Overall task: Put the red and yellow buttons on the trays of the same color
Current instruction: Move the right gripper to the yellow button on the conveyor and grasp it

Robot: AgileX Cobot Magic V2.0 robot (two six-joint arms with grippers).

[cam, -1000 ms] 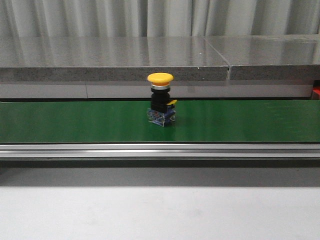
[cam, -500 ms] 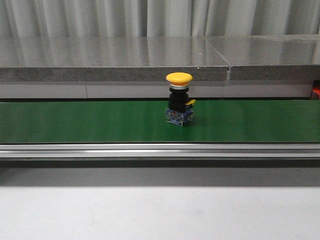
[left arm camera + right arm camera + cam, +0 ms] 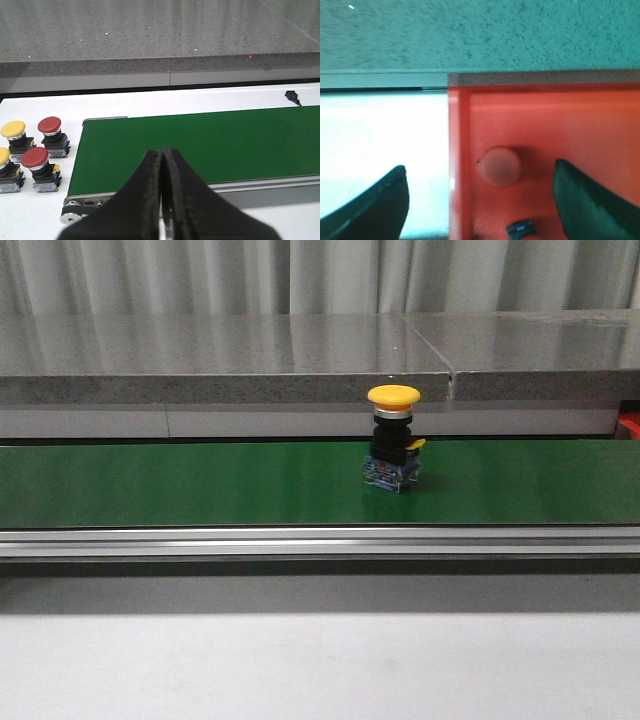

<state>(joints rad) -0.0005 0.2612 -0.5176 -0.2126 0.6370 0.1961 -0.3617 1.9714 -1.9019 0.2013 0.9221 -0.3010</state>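
Observation:
A yellow button (image 3: 393, 439) with a black body and blue base stands upright on the green conveyor belt (image 3: 200, 485), right of centre. In the left wrist view my left gripper (image 3: 161, 152) is shut and empty over the belt's near edge (image 3: 200, 145). Beside the belt's end stand two red buttons (image 3: 49, 126) (image 3: 35, 158) and two yellow ones (image 3: 13, 130) (image 3: 2, 157). My right gripper (image 3: 480, 169) hangs open above the red tray (image 3: 458, 150), where a red button (image 3: 501, 166) sits between the fingers. No yellow tray shows.
A grey stone ledge (image 3: 230, 355) runs behind the belt. An aluminium rail (image 3: 320, 540) borders the belt's front, with white table (image 3: 320, 670) before it. A red tray corner (image 3: 631, 423) shows at the far right. Another button's blue base (image 3: 522, 230) lies in the tray.
The yellow button has travelled to the right along the belt, from the centre to right of centre, still upright.

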